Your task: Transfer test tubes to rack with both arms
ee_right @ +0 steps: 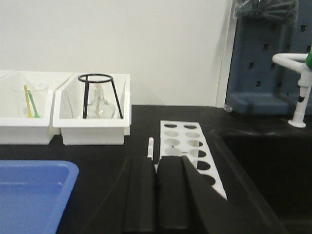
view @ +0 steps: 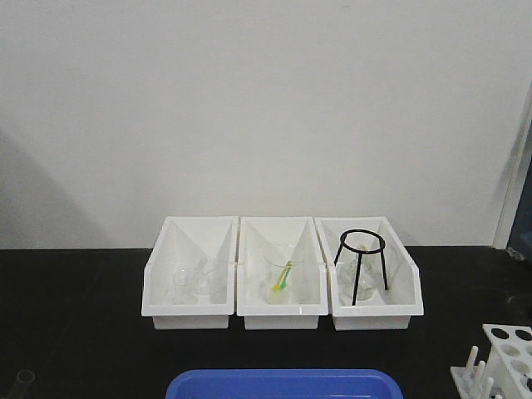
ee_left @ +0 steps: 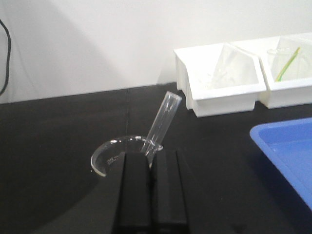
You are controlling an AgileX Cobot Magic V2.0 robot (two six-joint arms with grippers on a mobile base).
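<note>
In the left wrist view a clear test tube (ee_left: 164, 120) leans to the right inside a wide glass beaker (ee_left: 103, 157) on the black table. My left gripper (ee_left: 151, 156) is shut and empty, just in front of the beaker. In the right wrist view the white rack (ee_right: 189, 145) lies ahead and to the right, its holes empty, with a peg (ee_right: 150, 146) just beyond my shut, empty right gripper (ee_right: 156, 162). The front view shows the rack (view: 504, 356) at the bottom right and a tube mouth (view: 25, 377) at the bottom left. Neither gripper shows there.
Three white bins (view: 281, 309) stand in a row at the back, holding glassware, a green and yellow stick and a black tripod stand (view: 361, 264). A blue tray (view: 283, 385) sits at the front middle. A sink basin (ee_right: 265, 170) lies right of the rack.
</note>
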